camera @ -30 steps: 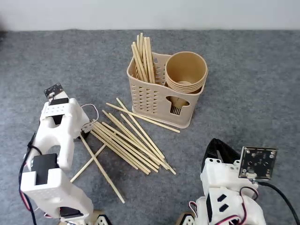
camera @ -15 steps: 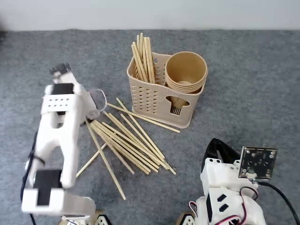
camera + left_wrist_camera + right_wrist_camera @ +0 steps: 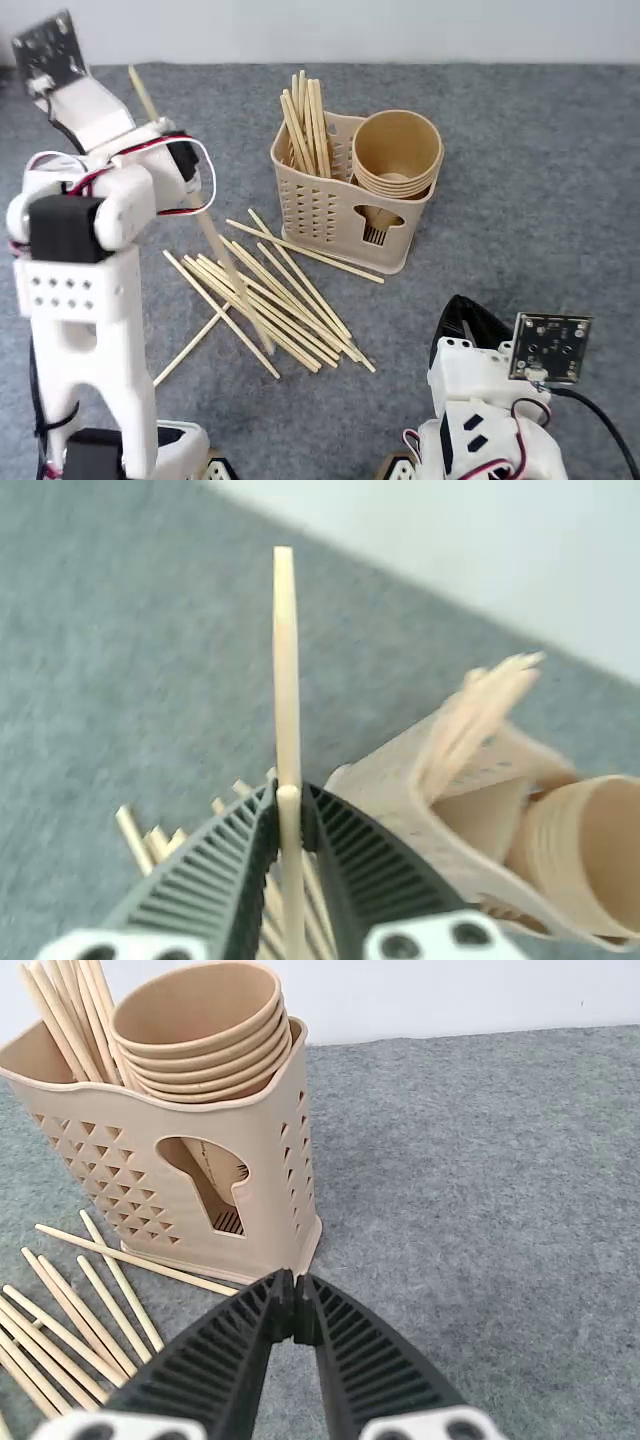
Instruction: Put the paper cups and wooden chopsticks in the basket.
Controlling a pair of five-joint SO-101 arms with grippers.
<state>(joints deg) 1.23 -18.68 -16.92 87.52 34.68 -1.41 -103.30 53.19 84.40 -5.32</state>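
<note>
Left arm (image 3: 75, 250): raised over the left side of the grey mat (image 3: 530, 200). Left gripper (image 3: 287, 805): fingers clenched on a single chopstick (image 3: 285, 660), gripped partway along its length. The stick is tilted. In the high view its upper end (image 3: 143, 92) points toward the far left edge of the mat. Its lower part slants down across the loose pile; contact with the pile cannot be judged.

Right gripper (image 3: 293, 1295): fingers pressed together, nothing between them. It is well above the mat, near the front of the basket (image 3: 100, 1150) but apart from it. In the high view it sits at the near right (image 3: 465, 320).

Basket (image 3: 320, 210): upright near the middle of the mat, perforated walls, two compartments.
- Right compartment: stack of nested paper cups (image 3: 398, 150), upright, rims above the basket wall. Same stack in the right wrist view (image 3: 200, 1010).
- Left compartment: bundle of chopsticks (image 3: 305, 115) standing on end, leaning and fanned out above the rim.

Loose chopsticks (image 3: 280, 300): a spread of many on the mat in front and to the left of the basket, overlapping one another, mostly lying diagonally. One of them (image 3: 305, 250) lies just beside the basket's front wall. A few more (image 3: 190, 345) cross at the left edge of the pile.
</note>
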